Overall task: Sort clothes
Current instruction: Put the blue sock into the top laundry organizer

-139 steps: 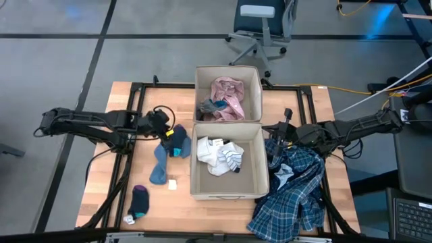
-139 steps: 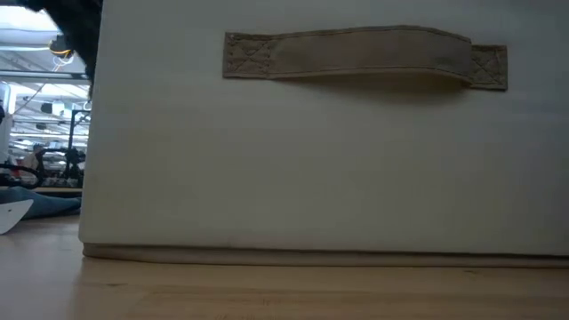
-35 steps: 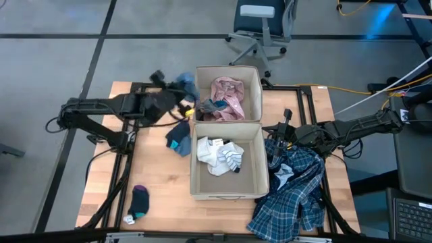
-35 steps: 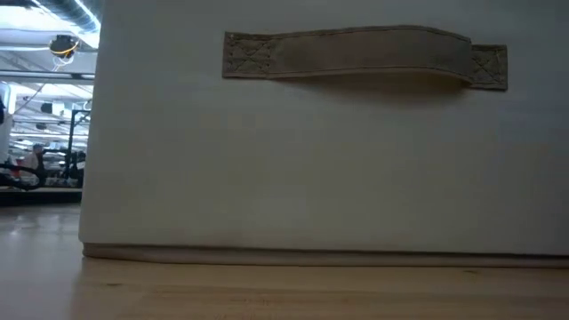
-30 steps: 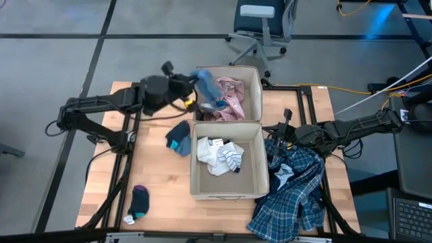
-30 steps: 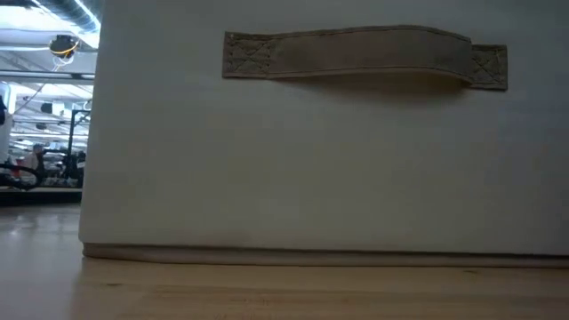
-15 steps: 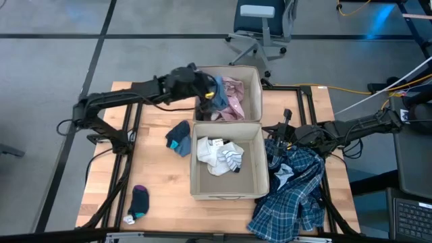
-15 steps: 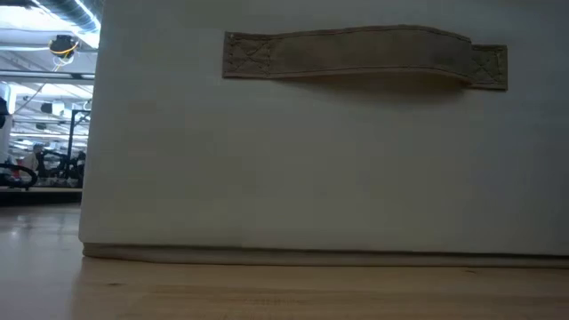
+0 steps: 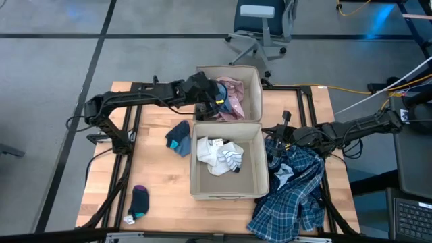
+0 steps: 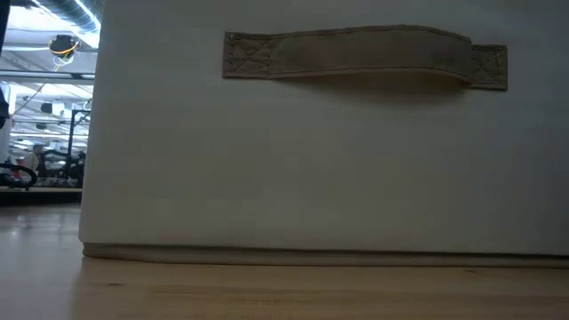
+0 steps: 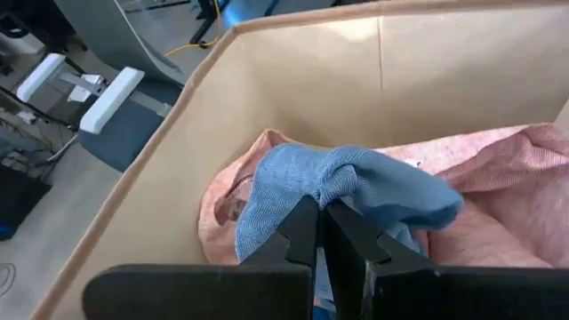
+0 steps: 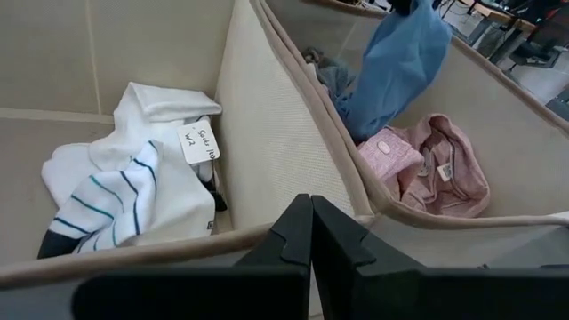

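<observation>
My left gripper (image 9: pixel 214 92) reaches over the far beige bin (image 9: pixel 257 75) and is shut on a blue sock (image 11: pixel 356 185), which also shows in the right wrist view (image 12: pixel 396 67). Below the sock, a pink shirt (image 9: pixel 233 91) and a grey garment (image 12: pixel 327 73) lie in that bin. White socks and a white top (image 9: pixel 219 156) lie in the near bin (image 9: pixel 196 177). My right gripper (image 9: pixel 279 137) stands shut by the near bin's right wall, over the far end of the blue-white plaid shirt (image 9: pixel 291 196); nothing shows between its fingers. My left gripper pinches a bunched fold of the blue sock (image 11: pixel 313 197) between its two fingertips, coming from the table's left and slanting down. The sock hangs below the fingers inside the far bin; its lower end (image 12: pixel 366 114) reaches down beside the grey garment and the pink shirt.
A blue-and-teal sock (image 9: pixel 179 137) lies on the table left of the near bin, and a dark sock (image 9: pixel 139 199) lies near the front left corner. The plaid shirt hangs over the table's front right edge. In the low view the near bin's wall and handle (image 10: pixel 356 55) fill the picture.
My left gripper has carried the blue sock toward the table's right, from the table left of the bins to the far bin, and has risen. The sock now hangs in the bin. My left gripper has closed on it.
</observation>
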{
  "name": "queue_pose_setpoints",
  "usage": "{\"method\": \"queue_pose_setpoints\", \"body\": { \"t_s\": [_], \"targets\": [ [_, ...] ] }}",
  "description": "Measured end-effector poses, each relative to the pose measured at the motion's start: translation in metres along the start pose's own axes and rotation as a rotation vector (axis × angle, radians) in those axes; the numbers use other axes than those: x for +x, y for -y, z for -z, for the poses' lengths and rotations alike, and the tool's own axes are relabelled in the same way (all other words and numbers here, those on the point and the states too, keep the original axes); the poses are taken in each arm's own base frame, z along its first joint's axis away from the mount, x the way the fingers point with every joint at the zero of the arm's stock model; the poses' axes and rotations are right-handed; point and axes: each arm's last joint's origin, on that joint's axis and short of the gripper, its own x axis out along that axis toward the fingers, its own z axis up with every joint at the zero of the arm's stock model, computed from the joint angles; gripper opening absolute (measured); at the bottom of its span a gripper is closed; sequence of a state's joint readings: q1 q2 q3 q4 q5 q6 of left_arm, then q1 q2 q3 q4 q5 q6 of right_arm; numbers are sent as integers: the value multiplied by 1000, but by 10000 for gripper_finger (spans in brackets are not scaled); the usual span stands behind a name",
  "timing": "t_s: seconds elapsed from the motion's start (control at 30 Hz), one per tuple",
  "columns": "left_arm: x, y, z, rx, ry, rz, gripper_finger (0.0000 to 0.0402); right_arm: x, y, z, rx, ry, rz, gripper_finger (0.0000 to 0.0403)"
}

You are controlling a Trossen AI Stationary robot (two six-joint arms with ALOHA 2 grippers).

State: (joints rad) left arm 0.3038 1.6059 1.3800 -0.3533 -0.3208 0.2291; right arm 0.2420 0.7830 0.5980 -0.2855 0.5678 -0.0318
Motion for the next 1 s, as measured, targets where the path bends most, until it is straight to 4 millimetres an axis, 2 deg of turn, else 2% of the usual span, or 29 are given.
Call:
{"method": "queue_pose_setpoints", "body": {
  "t_s": [0.2, 0.37, 0.47, 0.57, 0.73, 0.87, 1.0],
  "targets": [
    [-3, -1, -1, -23, 6, -2, 18, 0, 0, 0, 0, 0, 0, 7],
    [-4, -1, -1, -18, 8, 0, 82, 0, 0, 0, 0, -1, 0, 7],
    [-13, -4, -4, -45, 30, -4, 124, 0, 0, 0, 0, -1, 0, 7],
    [-33, -12, -9, -97, 66, -10, 155, 0, 0, 0, 0, -1, 0, 7],
    [-84, -26, -5, -129, 42, 3, 174, 0, 0, 0, 0, -1, 0, 7],
    [-127, -27, 8, -136, -32, 45, 172, 0, 0, 0, 0, -1, 1, 7],
    [-157, -23, 27, -177, -158, 94, 167, 0, 0, 1, -1, -2, 11, 7]
  ]
}}
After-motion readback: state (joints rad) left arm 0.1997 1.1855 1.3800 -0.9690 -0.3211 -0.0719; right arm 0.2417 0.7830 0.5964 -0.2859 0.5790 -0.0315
